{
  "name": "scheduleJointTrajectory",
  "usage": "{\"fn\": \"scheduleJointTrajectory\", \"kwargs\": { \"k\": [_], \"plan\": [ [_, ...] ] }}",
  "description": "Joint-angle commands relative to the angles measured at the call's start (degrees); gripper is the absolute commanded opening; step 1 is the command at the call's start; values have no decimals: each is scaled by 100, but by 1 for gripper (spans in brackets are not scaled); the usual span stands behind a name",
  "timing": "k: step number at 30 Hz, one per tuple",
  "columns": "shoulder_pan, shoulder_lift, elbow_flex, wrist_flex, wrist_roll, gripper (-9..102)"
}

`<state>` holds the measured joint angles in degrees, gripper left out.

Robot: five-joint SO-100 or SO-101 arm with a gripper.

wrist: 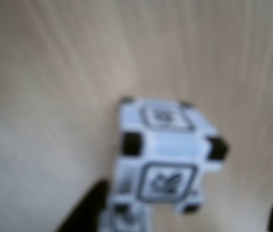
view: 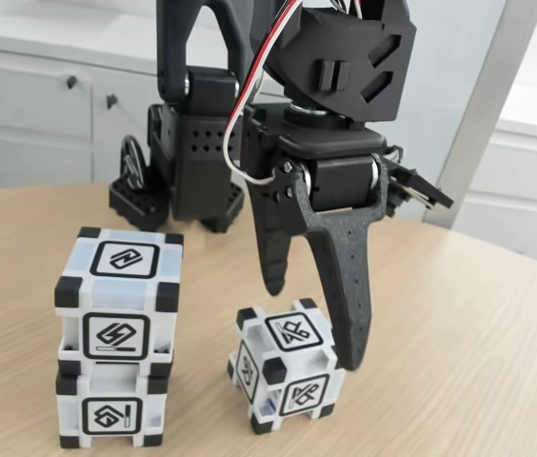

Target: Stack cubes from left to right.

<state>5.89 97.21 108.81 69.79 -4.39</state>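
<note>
Two cubes (view: 114, 335) are sitting stacked near the table's (view: 459, 324) front edge in the fixed view. My gripper (view: 314, 319), fingers apart, is hanging just behind the lone cube (view: 286, 367) (wrist: 163, 154), which is looking blurry in the wrist view.

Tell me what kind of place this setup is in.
Probably an office or lab room: a round wood-grain table, white cabinets with dark knobs behind it, and a pale wall pillar in the fixed view.
</note>
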Motion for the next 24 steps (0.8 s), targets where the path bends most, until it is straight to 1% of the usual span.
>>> {"fn": "scheduleJointTrajectory", "kwargs": {
  "k": [1,12,21,24],
  "plan": [
    [70,-211,-26,-211,-18,35],
    [70,-1222,-114,-220,-53,34],
    [70,-1415,-123,-220,-18,26],
    [70,-1406,-123,-220,18,22]
  ]
}}
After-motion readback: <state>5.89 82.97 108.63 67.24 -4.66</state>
